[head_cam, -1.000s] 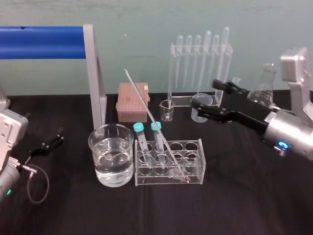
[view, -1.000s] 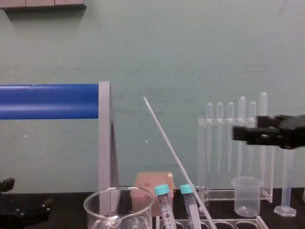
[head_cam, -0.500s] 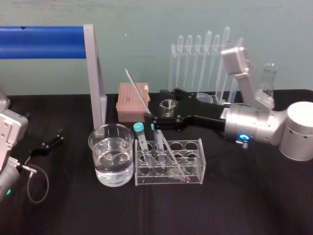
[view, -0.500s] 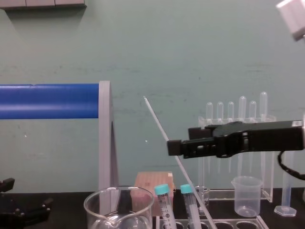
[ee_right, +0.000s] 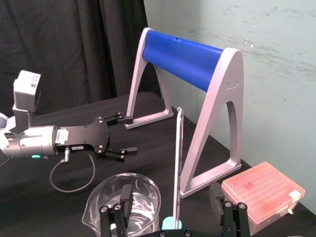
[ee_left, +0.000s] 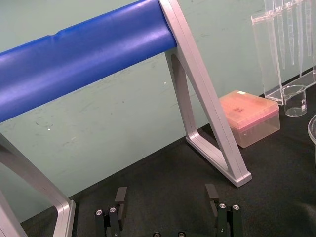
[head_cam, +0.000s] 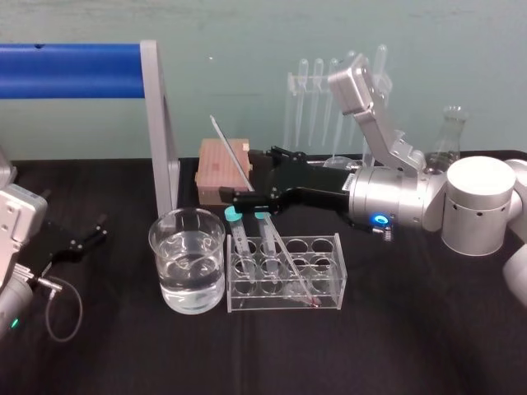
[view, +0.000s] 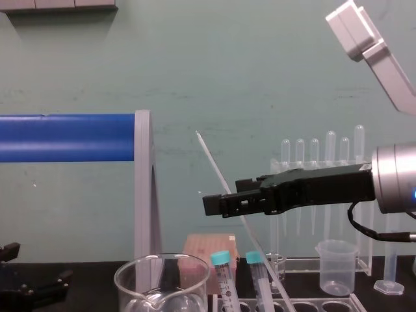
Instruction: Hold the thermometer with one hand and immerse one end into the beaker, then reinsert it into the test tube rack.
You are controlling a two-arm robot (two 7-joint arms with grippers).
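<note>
The right pincer [ee_right: 170,190], released, straddles the thermometer [view: 211,160], whose long axis slants up from the test tube rack [head_cam: 284,276] at the table's [head_cam: 395,329] middle toward its back-left corner, while the left pincer [ee_right: 131,134], also released, rests by the left edge.
</note>
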